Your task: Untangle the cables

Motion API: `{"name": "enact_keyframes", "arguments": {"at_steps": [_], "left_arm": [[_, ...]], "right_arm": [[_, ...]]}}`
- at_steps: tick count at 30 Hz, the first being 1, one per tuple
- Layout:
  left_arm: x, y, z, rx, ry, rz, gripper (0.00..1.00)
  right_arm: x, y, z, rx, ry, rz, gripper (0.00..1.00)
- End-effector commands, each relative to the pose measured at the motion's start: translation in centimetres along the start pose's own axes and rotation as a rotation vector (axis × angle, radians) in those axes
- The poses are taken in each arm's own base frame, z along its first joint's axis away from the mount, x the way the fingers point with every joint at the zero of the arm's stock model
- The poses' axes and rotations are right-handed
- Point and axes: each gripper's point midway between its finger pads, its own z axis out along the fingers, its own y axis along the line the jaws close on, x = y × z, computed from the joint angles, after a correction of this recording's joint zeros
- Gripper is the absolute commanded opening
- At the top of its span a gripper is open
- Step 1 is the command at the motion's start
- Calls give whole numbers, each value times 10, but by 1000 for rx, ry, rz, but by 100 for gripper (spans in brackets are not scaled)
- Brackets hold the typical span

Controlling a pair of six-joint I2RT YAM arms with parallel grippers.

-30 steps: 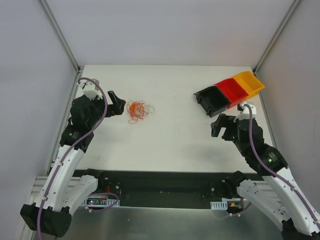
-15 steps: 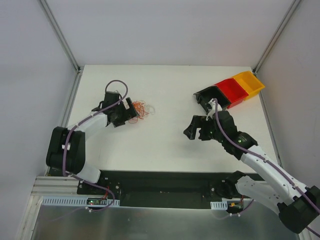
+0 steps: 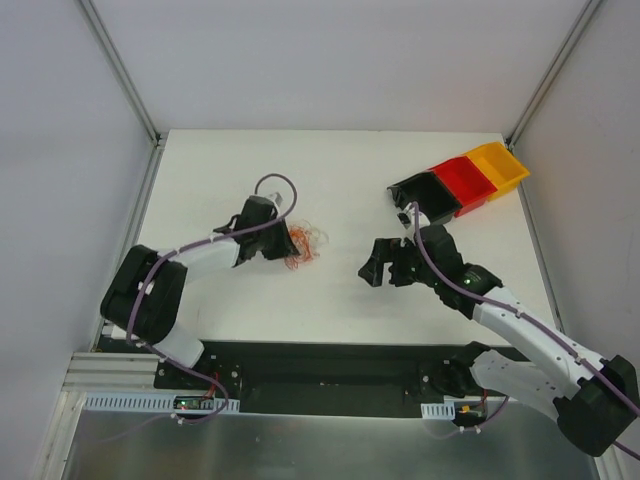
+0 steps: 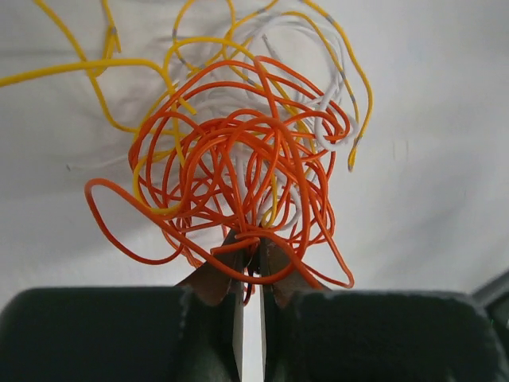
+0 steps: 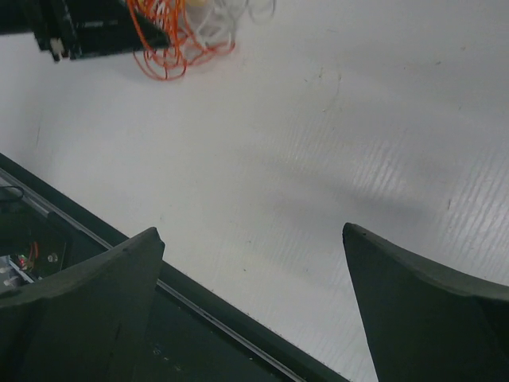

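The left hand [image 4: 250, 274], spread earlier, now pinches the cables [image 4: 238, 171]; the right hand [image 5: 250, 231] stays spread.

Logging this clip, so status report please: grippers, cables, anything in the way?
Left gripper shut on orange strands at the edge of the cables. Right gripper open, apart from them. Only bare table between them.

The cables [image 4: 238, 171] are orange, yellow and white, the table [image 3: 350, 180] white, the bins [image 3: 462, 182] black, red and yellow.
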Motion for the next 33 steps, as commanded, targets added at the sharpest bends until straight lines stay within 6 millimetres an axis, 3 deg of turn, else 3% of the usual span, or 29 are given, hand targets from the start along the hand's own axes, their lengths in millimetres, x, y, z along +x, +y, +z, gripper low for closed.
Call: {"name": "enact_keyframes", "arguments": {"at_steps": [1, 4, 5, 8, 10, 12, 16, 19, 22, 24, 27, 29, 33], "left_arm": [[72, -31, -35, 124, 98, 103, 0], [115, -33, -52, 164, 164, 131, 0], [122, -35, -58, 193, 179, 125, 10], [131, -39, -75, 255, 190, 133, 60], [129, -45, -87, 293, 162, 150, 76], [123, -44, -96, 284, 127, 158, 77], [102, -36, -108, 210, 4, 171, 64], [82, -31, -112, 157, -60, 175, 61], [71, -33, -108, 144, -67, 169, 81], [71, -37, -103, 145, -35, 179, 81], [74, -43, -95, 156, 16, 188, 64], [77, -46, -90, 175, 42, 191, 63], [82, -44, -86, 179, 66, 198, 59]], "right_arm": [[2, 3, 10, -12, 4, -67, 99], [13, 11, 21, -52, 26, -99, 97], [16, 15, 25, -72, 31, -109, 96], [30, 30, 36, -132, 52, -137, 94], [35, 43, 42, -169, 52, -160, 91], [42, 53, 48, -176, 59, -167, 88], [39, 67, 58, -208, 26, -114, 78], [35, 83, 65, -259, 13, -89, 71], [31, 93, 72, -288, 14, -74, 64], [32, 91, 79, -268, 23, -71, 55], [42, 86, 86, -248, 58, -81, 42], [47, 85, 88, -248, 70, -85, 35], [45, 97, 80, -297, 51, -107, 38]]}}
